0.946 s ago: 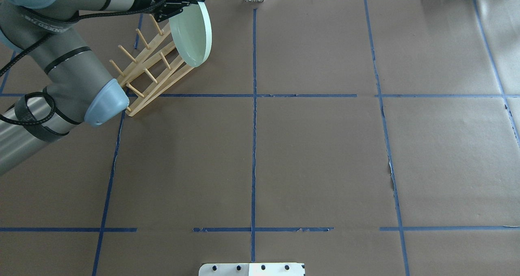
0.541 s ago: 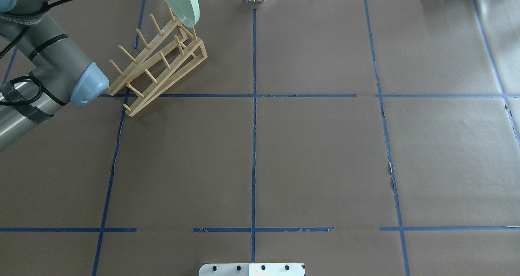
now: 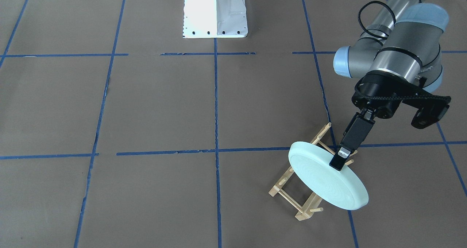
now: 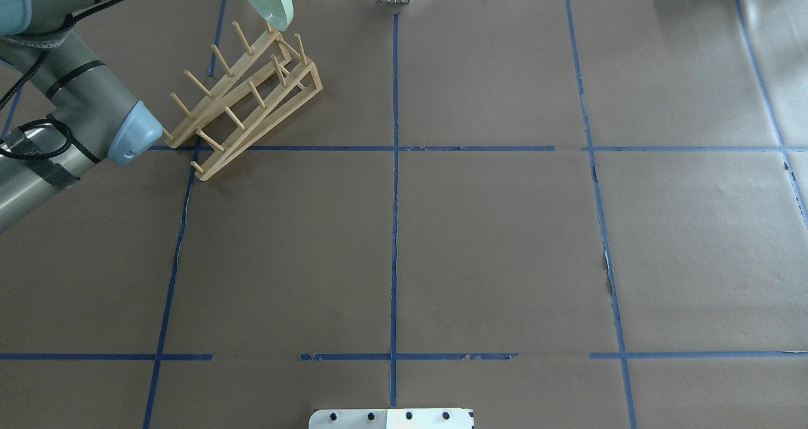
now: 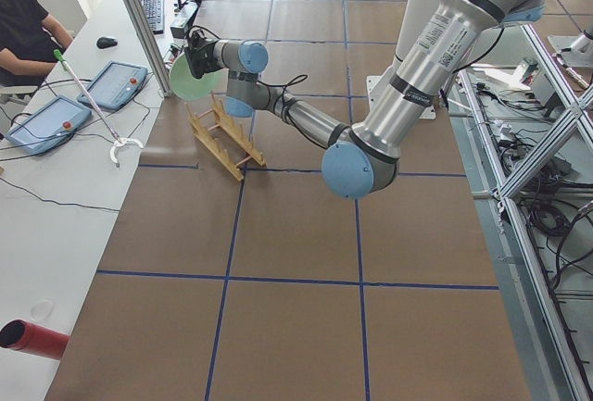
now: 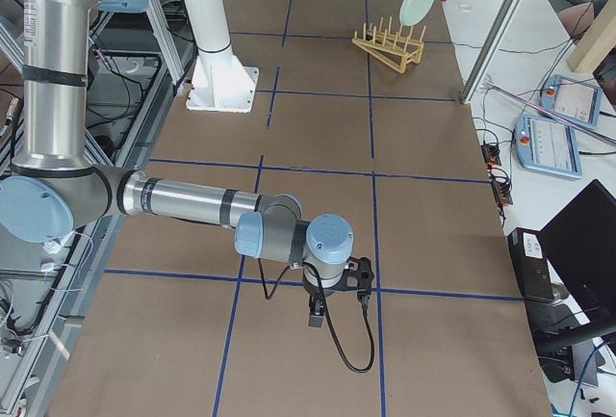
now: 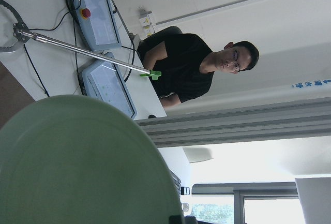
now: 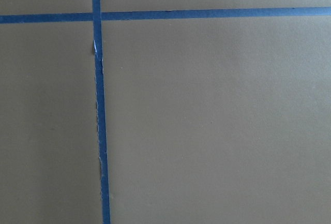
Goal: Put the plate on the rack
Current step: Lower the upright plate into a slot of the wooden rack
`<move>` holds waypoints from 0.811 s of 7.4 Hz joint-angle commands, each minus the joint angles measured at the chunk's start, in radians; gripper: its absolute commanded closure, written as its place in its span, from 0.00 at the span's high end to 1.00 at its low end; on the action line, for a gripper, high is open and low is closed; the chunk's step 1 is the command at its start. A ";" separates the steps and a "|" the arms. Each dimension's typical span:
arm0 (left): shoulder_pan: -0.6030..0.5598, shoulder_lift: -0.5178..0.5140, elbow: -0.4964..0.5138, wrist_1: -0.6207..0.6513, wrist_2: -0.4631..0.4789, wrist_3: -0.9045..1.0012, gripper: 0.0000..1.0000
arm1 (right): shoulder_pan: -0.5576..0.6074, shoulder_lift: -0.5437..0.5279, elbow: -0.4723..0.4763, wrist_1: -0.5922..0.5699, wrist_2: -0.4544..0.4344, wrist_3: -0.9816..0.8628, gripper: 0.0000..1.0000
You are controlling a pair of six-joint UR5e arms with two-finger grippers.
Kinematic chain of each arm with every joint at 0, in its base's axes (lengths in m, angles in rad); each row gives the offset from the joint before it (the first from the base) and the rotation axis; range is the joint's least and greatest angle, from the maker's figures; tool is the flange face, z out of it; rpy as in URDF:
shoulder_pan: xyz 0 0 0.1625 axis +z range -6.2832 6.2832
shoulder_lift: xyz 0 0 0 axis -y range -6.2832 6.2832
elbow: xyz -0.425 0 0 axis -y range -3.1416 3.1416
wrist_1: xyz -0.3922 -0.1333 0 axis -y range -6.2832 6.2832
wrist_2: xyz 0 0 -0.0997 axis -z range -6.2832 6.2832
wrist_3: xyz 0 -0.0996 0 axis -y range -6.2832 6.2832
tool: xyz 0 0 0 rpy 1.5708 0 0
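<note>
— Where is the plate [image 3: 326,178]?
— In the air, tilted over the far end of the rack [image 3: 304,213], at the far left of the surface [image 3: 146,113]. The left hand [image 3: 341,159] is closed on its rim.
— How will it handle?
— Probably stiff, smooth, a bit slippery and breakable. A firm pinch on the raised rim looks best.
</note>
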State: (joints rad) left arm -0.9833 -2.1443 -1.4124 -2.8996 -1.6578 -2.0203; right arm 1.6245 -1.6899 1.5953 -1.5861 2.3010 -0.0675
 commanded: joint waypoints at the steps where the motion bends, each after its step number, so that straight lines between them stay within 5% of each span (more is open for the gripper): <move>1: 0.003 0.009 0.021 -0.026 0.007 0.003 0.00 | 0.000 -0.001 0.000 0.000 0.000 0.000 1.00; 6: 0.035 -0.002 0.046 -0.027 0.053 0.002 0.00 | 0.000 -0.001 0.000 0.000 0.000 0.000 1.00</move>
State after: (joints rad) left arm -0.9607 -2.1457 -1.3690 -2.9268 -1.6065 -2.0192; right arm 1.6245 -1.6904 1.5953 -1.5861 2.3010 -0.0675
